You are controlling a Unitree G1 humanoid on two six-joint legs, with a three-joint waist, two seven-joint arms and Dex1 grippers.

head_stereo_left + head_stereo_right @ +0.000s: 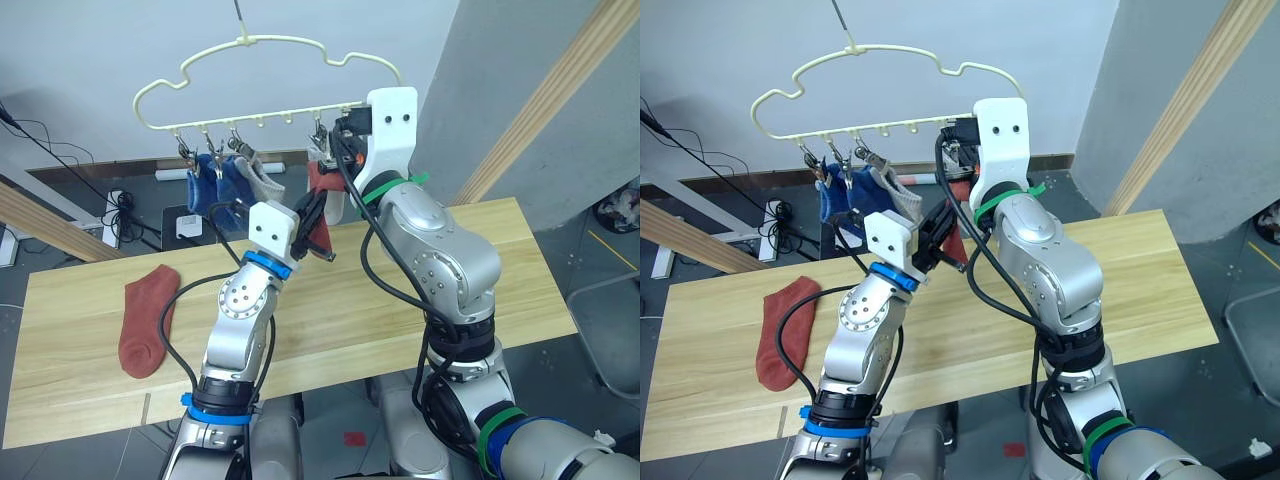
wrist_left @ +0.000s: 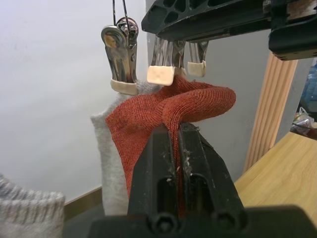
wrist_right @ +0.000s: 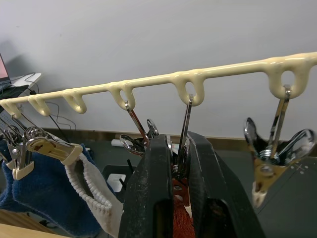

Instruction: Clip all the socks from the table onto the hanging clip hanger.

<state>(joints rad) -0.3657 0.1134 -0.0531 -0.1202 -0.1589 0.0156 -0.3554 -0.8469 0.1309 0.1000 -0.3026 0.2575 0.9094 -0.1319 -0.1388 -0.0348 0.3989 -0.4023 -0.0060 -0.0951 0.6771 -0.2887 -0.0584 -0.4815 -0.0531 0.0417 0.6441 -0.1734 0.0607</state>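
No readable text, labels, brands or numbers anywhere: not on the clips, socks, hanger or table.

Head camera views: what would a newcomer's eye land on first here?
Both arms are raised to the pale-yellow clip hanger hanging above the table. The left gripper holds a rust-red sock up under the clips, while the right gripper pinches a clip on the rail. Blue socks and a grey sock already hang at the hanger's left, and another rust-red sock lies alone on the table's left part.
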